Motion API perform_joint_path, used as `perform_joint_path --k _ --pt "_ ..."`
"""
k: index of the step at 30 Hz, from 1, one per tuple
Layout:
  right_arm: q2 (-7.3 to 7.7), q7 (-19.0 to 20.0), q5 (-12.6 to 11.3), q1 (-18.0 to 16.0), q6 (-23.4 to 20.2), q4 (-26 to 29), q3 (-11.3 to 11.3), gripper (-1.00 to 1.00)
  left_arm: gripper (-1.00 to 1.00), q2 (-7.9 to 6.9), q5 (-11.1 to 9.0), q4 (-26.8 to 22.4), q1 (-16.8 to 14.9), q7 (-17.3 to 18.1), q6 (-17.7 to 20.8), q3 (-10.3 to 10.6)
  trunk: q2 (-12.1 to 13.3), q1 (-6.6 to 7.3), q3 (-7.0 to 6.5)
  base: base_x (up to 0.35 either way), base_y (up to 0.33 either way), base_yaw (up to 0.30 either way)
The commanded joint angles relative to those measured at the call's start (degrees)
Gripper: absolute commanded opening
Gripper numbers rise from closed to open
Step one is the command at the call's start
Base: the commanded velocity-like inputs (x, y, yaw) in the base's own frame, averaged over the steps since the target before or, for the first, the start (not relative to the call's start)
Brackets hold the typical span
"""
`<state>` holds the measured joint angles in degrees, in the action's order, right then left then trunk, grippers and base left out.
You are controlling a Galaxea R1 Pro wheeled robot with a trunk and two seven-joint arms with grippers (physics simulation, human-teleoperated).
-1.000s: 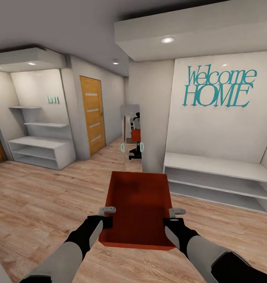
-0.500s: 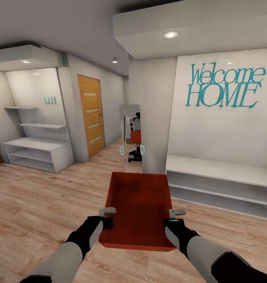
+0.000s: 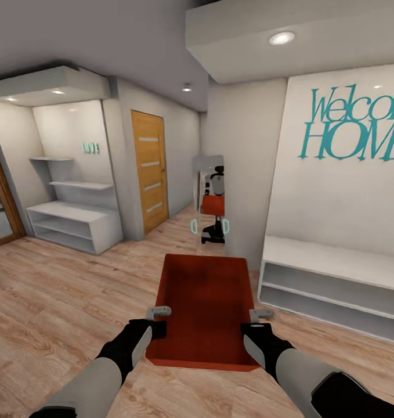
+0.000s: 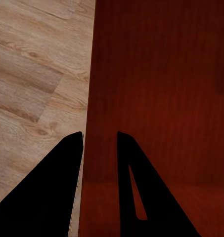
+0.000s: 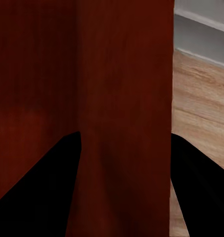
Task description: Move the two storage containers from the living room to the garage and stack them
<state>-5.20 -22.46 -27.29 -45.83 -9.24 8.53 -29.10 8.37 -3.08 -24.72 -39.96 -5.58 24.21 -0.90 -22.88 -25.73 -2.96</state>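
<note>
Here's the orange-red box (image 3: 203,307), carried out in front of the robot, open top up, above the light wood plank floor (image 3: 51,302). The left gripper (image 3: 157,320) is clamped on the box's left wall near the near corner; in the left wrist view its two dark fingers (image 4: 57,192) straddle that wall's edge, one outside over the planks, one inside over the red bottom (image 4: 161,98). The right gripper (image 3: 256,323) is pinched on the right wall the same way; the right wrist view shows the red wall (image 5: 124,108) running up between its fingers (image 5: 37,173), with floor and a strip of white furniture beyond. So both hands grasp the box, one to each side, at its near end.

Ahead stands a tall mirror (image 3: 211,203) against the corner of a pillar, showing the robot and the box in reflection. To the right, a wall with teal lettering (image 3: 353,125) above a low white shelf bench (image 3: 336,278). To the left, a wooden door (image 3: 150,168) and a white shelf unit (image 3: 75,223) in an alcove, with small teal letters (image 3: 90,148) on the wall above, too small to read.
</note>
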Motion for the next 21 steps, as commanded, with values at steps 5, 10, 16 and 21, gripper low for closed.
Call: perform_joint_path --k 5,10,16,21 --pt "0.02 -0.48 1.63 -0.05 -0.55 1.13 0.89 -1.0 -1.0 0.07 -0.58 0.11 0.05 -0.57 0.31 0.46 -0.04 -0.05 0.02 0.322 0.0 0.215" --pt "0.02 -0.45 1.63 -0.05 -0.54 1.13 0.89 -1.0 -1.0 0.07 -0.6 0.11 0.05 -0.54 0.31 0.46 -0.04 -0.05 0.02 0.322 0.0 0.034" --pt "0.02 -0.46 1.63 -0.05 -0.52 1.13 0.89 -1.0 -1.0 0.07 -0.61 0.11 0.05 -0.49 0.31 0.46 -0.04 -0.05 0.02 0.322 0.0 0.002" --pt "0.02 -0.43 1.63 -0.05 -0.52 1.13 0.89 -1.0 -1.0 0.07 -0.61 0.11 0.05 -0.51 0.31 0.46 -0.04 -0.05 0.02 0.322 0.0 0.0"
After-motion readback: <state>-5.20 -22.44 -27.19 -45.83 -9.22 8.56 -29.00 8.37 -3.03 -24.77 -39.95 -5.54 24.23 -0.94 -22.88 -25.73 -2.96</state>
